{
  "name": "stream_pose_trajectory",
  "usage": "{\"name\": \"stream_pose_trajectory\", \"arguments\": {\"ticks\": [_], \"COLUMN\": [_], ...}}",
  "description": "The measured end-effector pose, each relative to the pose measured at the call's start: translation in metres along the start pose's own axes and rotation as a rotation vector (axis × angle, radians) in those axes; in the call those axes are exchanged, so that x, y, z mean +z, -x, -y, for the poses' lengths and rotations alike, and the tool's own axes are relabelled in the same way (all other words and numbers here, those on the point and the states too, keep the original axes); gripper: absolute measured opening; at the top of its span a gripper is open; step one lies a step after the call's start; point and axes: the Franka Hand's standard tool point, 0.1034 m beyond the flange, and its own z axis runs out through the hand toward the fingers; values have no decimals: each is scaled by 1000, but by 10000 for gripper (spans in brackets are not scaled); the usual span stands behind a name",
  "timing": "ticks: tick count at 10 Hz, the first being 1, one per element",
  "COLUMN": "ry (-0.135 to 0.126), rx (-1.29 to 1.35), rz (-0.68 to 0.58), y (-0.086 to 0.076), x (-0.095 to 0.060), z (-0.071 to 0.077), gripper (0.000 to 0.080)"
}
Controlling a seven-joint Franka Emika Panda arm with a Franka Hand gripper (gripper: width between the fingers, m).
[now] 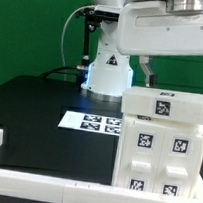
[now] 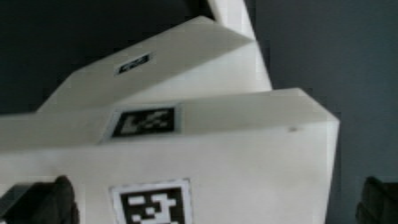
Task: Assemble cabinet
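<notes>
The cabinet (image 1: 161,147) is a white box with black-and-white tags on its front blocks, standing at the exterior view's right front. A white top panel (image 1: 165,106) with two tags lies on it. My gripper (image 1: 150,74) hangs just above the back of that panel. In the wrist view the cabinet (image 2: 196,150) fills much of the frame, with three tags showing. My gripper (image 2: 210,205) is open wide; the dark fingertips (image 2: 36,203) stand at either side of the white tagged face, and I cannot tell whether they touch it.
The marker board (image 1: 93,121) lies on the black table (image 1: 34,108) to the cabinet's left. White border rails (image 1: 41,189) run along the front and left edges. The robot base (image 1: 105,72) stands behind, against a green backdrop.
</notes>
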Motion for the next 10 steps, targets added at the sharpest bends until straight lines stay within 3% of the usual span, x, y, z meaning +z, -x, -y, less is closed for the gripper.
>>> {"name": "stream_pose_trajectory", "arguments": {"ticks": [1, 3, 4, 5, 8, 9, 10], "ry": [0, 31, 24, 24, 58, 78, 81], "rx": [-35, -381, -444, -491, -698, -908, -1081], "rz": [-1, 37, 28, -15, -3, 47, 100], "y": [0, 0, -1, -2, -4, -9, -15], "x": [0, 0, -3, -8, -6, -7, -7], "z": [0, 9, 13, 10, 0, -6, -8], "gripper": [797, 797, 797, 797, 797, 797, 797]}}
